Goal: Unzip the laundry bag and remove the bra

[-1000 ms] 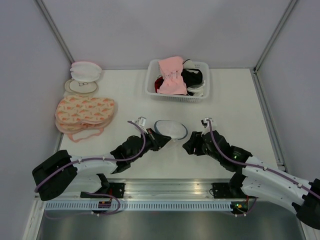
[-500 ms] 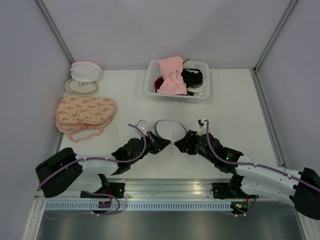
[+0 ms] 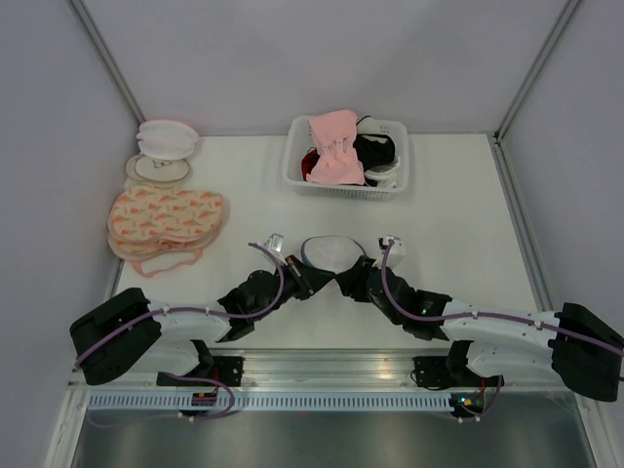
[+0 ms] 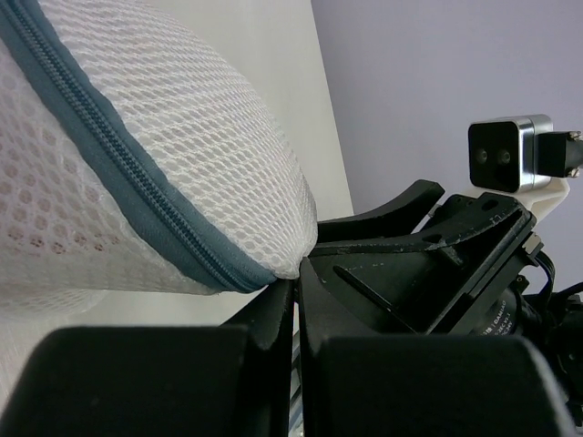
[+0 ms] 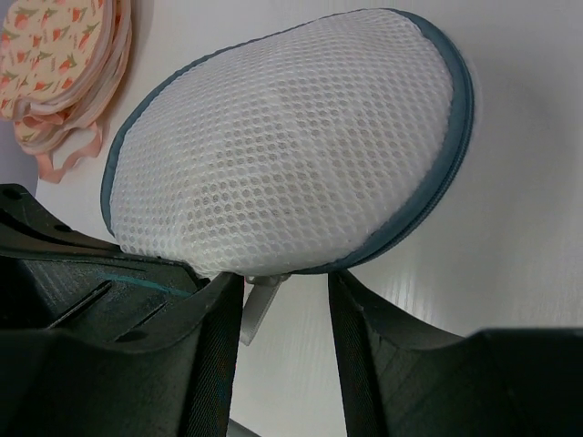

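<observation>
Left claw (image 3: 314, 280) and right claw (image 3: 345, 278) tight together at laundry bag's (image 3: 330, 249) near rim; bare table (image 3: 336, 216) beyond, then basket (image 3: 343, 191).

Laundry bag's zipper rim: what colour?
Dark teal-blue; the zipper rim shows best in the right wrist view.

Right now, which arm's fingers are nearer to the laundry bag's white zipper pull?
Right. The zipper pull hangs between the open right fingers; the left fingers are shut on the rim of the laundry bag, beside it.

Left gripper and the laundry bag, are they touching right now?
Touching. The left wrist view shows the left gripper, jaws shut, pinching the bag at its zippered edge, with no gap between them.
</observation>
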You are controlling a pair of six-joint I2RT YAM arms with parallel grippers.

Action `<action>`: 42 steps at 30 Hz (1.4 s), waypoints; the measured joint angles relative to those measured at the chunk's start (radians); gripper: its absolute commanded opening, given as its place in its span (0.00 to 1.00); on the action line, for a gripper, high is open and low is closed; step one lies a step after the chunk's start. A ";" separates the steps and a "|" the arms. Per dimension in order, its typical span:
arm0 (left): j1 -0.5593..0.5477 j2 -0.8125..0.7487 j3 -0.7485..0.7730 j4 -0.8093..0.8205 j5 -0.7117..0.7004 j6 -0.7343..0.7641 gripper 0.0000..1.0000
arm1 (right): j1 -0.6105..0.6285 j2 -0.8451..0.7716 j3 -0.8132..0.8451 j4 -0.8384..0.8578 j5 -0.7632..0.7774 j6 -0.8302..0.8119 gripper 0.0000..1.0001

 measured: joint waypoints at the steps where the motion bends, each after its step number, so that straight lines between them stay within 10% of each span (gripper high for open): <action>1: 0.000 -0.001 -0.003 0.006 0.000 -0.003 0.02 | 0.010 0.000 0.001 -0.001 0.024 0.005 0.47; 19: -0.016 -0.008 -0.043 0.040 0.000 -0.032 0.02 | 0.044 -0.032 0.023 -0.060 0.210 0.055 0.00; 42: -0.022 -0.334 -0.086 -0.221 -0.016 0.025 0.02 | 0.057 -0.076 0.193 -0.539 0.268 0.014 0.00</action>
